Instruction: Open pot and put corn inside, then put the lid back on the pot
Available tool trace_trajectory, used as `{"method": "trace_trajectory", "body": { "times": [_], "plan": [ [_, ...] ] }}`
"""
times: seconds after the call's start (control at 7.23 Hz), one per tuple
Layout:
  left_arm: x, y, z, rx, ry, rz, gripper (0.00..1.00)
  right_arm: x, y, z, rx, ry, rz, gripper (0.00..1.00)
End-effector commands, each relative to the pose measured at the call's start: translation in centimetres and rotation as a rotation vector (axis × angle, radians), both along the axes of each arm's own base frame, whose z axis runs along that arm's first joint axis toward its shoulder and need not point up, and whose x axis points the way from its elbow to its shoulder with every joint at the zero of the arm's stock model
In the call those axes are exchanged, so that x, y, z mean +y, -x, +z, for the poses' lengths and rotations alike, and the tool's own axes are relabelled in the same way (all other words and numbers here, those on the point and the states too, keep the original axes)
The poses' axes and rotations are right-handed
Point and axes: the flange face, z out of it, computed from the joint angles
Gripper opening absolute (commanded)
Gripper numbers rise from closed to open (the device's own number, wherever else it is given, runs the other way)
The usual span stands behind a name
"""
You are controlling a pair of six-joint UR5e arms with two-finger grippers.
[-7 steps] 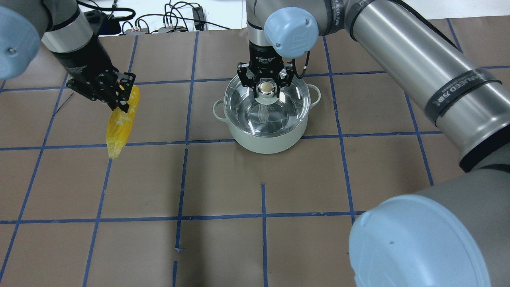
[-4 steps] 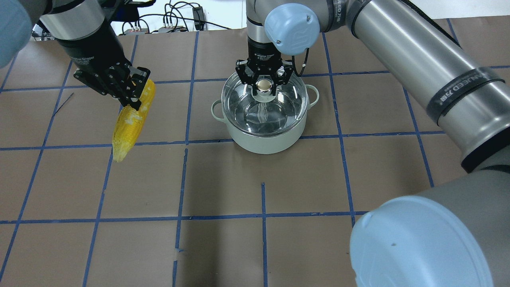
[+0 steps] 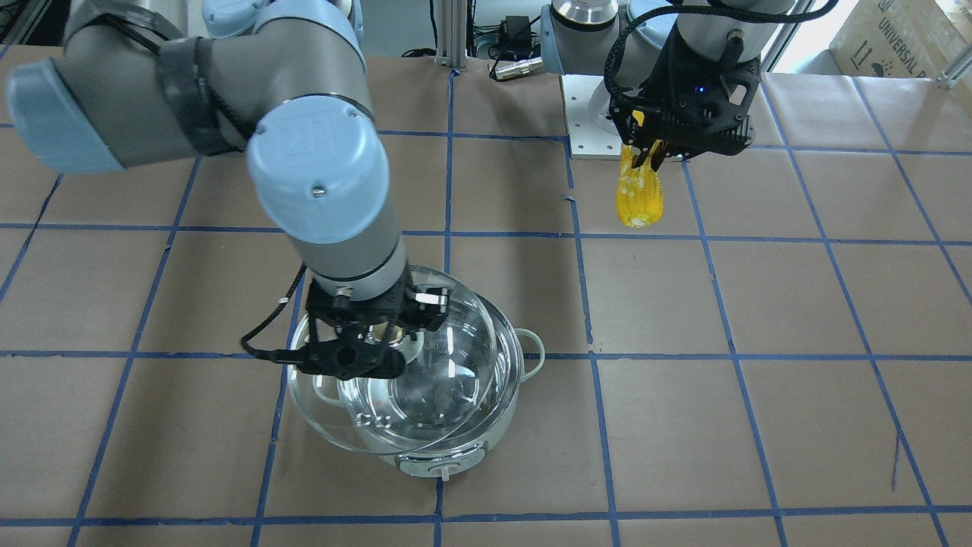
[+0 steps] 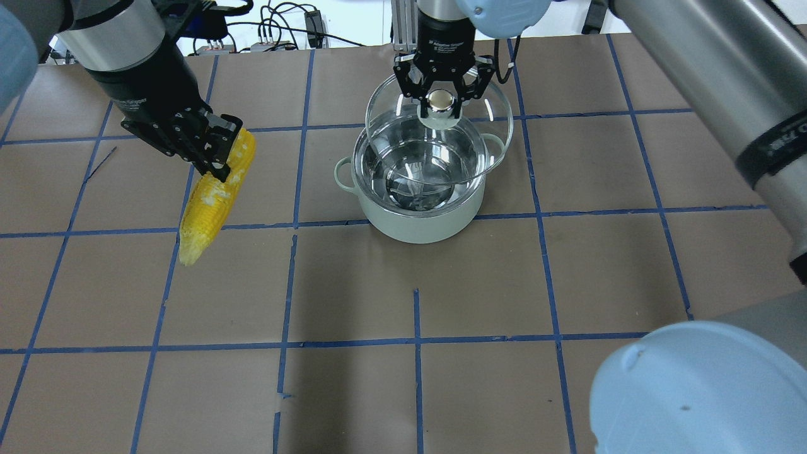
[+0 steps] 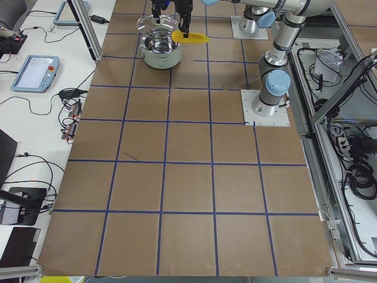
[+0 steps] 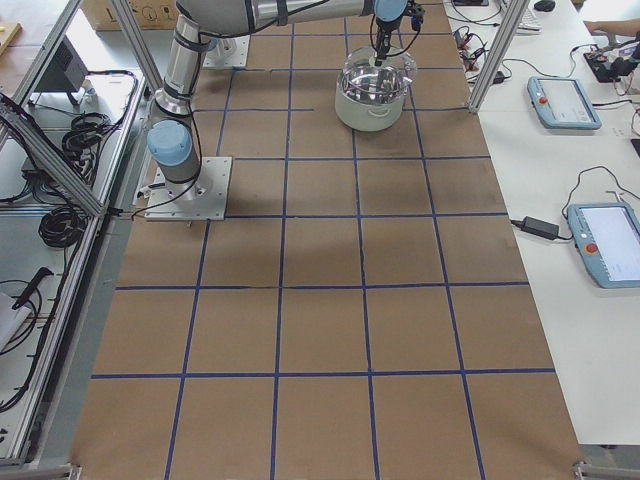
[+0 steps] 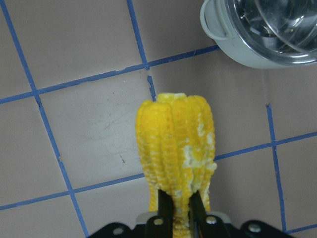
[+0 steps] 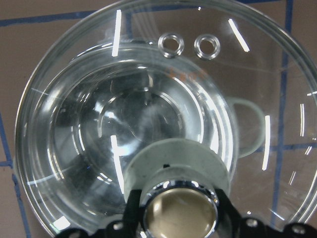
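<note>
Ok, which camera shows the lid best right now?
Overhead exterior: the lid shows whole, its knob held in the right gripper, raised off the pot. Front-facing: the right arm hides part. Right wrist: close-up glass, rim cropped. Side views: tiny. Left wrist: a sliver at most.

Corn [image 7: 176,144] end seemingly behind fingers [image 7: 165,212].

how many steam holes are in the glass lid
2. One steam hole and a second steam hole sit side by side near the rim of the lid, opposite the knob. The rim behind the knob is hidden.
</note>
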Motion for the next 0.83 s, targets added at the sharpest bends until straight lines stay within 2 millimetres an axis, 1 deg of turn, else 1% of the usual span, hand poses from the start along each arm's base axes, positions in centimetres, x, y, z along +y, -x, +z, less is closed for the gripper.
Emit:
{"method": "trace_trajectory", "body": {
  "times": [0.0, 0.14, 0.28, 0.42, 0.55, 0.69],
  "plan": [
    [-0.3, 0.4, -1.7, 0.031, 0.032, 0.016, 0.02, -3.0, 11.9, 0.2, -0.014, -0.034, 0.037, 0.18],
    [-0.6, 1.0, -1.5, 0.030, 0.036, 0.092, 0.02, -4.0, 17.1, -0.1, -0.023, -0.047, 0.043, 0.17],
    [-0.4, 2.8, -1.9, 0.021, 0.028, 0.142, 0.02, -4.6, 20.7, -0.8, -0.028, -0.057, 0.046, 0.17],
    [-0.4, 5.2, -2.1, 0.018, 0.056, 0.136, 0.02, -4.8, 22.5, -1.4, -0.036, -0.064, 0.077, 0.17],
    [-0.5, 7.5, -2.6, 0.013, 0.064, 0.101, 0.02, -4.7, 22.5, -1.7, -0.037, -0.070, 0.082, 0.17],
    [-0.5, 9.2, -2.7, 0.009, 0.063, 0.094, 0.02, -4.6, 22.5, -2.1, -0.040, -0.077, 0.082, 0.17]
  ]
}}
